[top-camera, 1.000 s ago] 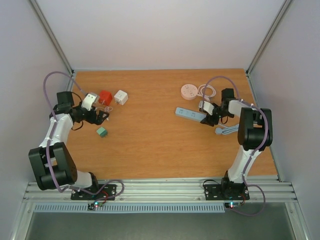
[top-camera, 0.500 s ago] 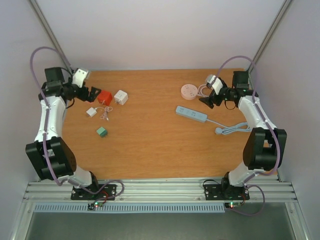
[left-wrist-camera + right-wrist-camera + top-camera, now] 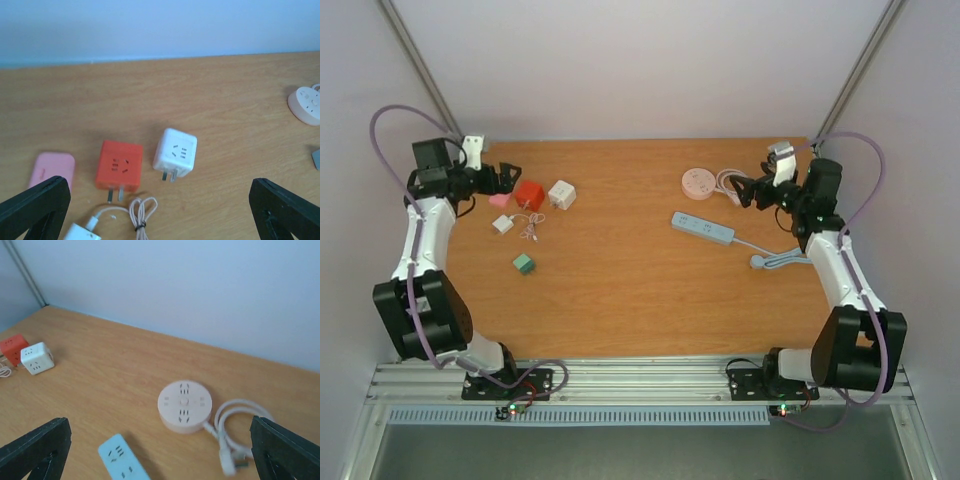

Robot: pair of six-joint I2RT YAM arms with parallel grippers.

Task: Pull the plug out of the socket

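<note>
Backing off: both arms have lifted away from the table (image 3: 620, 300) toward its rear corners. A second ago the left one was low at the red cube socket (image 3: 529, 194) and the right one at the blue strip (image 3: 702, 228). The left gripper (image 3: 496, 178) and right gripper (image 3: 748, 192) are both spread wide, nothing held. The white charger plug (image 3: 502, 223) lies just near-left of the red cube socket, apart from it, so the pull looks done and the arms are clearing.

Counts:
- one blue strip, well right of the red cube socket
- one round socket (image 3: 698, 183), also well right
- two cubes — the red one plus a white cube socket (image 3: 561, 193) just right of it
- one charger plug
- one pink block (image 3: 500, 200), just left
- one green block (image 3: 524, 263), nearer the arms
</note>
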